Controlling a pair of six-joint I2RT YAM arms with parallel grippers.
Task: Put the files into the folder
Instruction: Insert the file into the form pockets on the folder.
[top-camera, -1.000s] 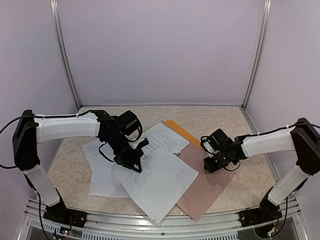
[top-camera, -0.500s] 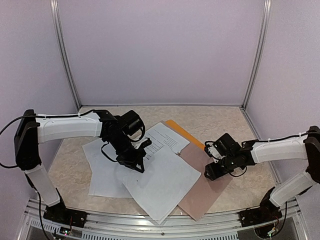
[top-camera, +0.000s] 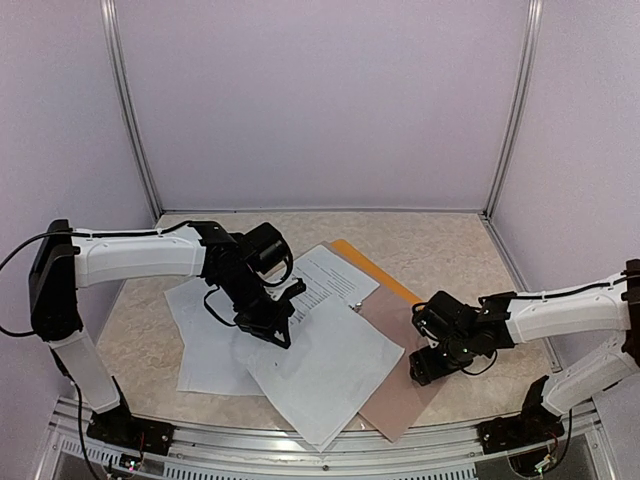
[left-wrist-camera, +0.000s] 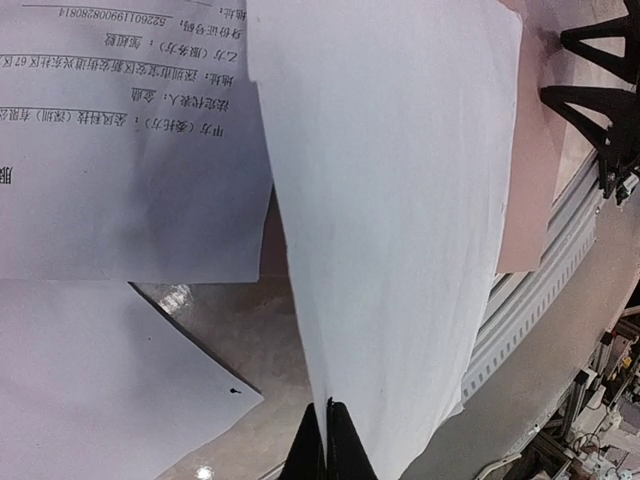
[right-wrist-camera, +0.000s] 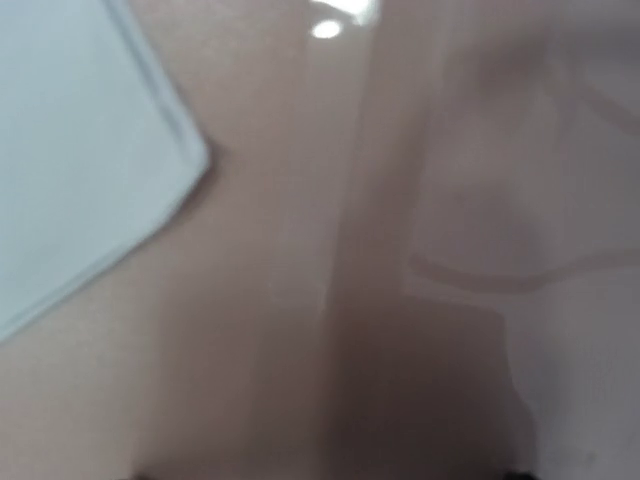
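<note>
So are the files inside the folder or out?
Out. The files lie loose across the table, one pinched by the left gripper; the folder shows its pinkish body and an orange edge.

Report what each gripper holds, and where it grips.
Left gripper pinches one white sheet at its edge. Right gripper, jaws apart over the pinkish folder, holds nothing.
</note>
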